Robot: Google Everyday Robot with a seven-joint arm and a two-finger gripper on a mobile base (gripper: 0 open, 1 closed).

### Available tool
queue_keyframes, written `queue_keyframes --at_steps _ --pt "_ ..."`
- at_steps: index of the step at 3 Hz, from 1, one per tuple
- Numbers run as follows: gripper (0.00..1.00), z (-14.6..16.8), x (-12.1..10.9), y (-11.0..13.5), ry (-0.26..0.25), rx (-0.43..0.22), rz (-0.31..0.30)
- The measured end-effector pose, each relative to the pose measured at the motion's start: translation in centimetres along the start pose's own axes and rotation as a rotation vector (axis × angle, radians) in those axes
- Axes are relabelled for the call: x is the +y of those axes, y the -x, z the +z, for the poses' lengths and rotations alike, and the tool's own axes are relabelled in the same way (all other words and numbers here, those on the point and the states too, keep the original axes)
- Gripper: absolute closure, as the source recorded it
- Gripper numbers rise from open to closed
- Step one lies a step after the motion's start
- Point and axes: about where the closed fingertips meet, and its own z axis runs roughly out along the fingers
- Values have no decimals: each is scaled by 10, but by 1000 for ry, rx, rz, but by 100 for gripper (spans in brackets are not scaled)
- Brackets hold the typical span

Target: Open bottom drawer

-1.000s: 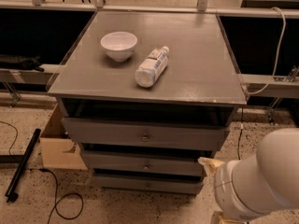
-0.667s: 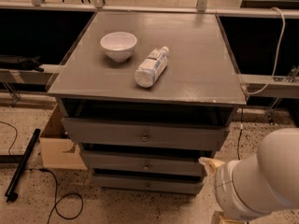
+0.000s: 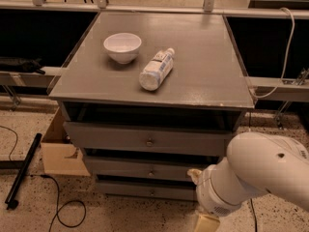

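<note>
The grey cabinet (image 3: 159,71) has three grey drawer fronts. The bottom drawer (image 3: 130,188) is the lowest thin strip, with a small round knob (image 3: 152,193), and looks shut. Above it are the middle drawer (image 3: 125,167) and the tall top drawer (image 3: 120,138). My white arm (image 3: 251,173) comes in from the lower right and covers the right ends of the lower drawers. It runs down past the bottom edge of the view. The gripper itself is partly in view near that edge.
A white bowl (image 3: 122,46) and a plastic bottle (image 3: 156,69) lying on its side rest on the cabinet top. A cardboard box (image 3: 60,151) stands at the cabinet's left. A black bar (image 3: 23,170) and a cable (image 3: 58,204) lie on the speckled floor.
</note>
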Motion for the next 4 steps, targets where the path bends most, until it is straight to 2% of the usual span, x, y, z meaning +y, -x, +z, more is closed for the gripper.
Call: queue_keyframes --at_steps 1,2,3,4 --pt "0 0 0 0 0 0 0" --pt "0 22 1 -4 33 -20 56" --pt "0 41 8 -16 29 -75 129" --pt "0 41 3 -22 -70 -130 200"
